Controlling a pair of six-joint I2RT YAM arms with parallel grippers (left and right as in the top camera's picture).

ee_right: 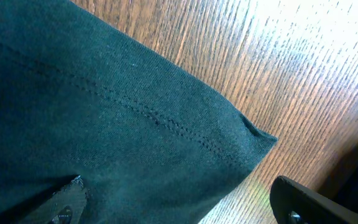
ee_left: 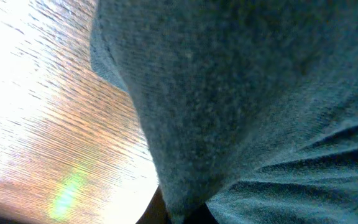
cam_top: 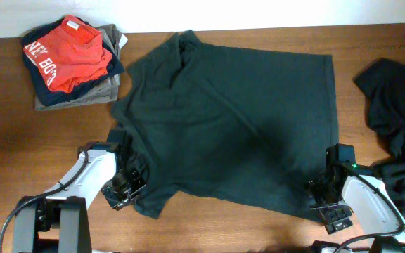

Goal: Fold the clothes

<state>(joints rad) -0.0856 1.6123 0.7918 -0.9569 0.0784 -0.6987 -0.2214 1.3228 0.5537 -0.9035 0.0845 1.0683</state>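
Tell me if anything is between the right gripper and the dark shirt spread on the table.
Nothing visible is. The right gripper is open, with the shirt's hem corner lying between its fingers on the bare wood of the table. The black pile of clothes sits farther right, beyond the arm, not between them.

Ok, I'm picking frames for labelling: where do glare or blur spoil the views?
Overhead: evenly lit and sharp. Left wrist: table blown out white at left, T-shirt close and soft. Right wrist: glare on the table upper right, hem stitching crisp.
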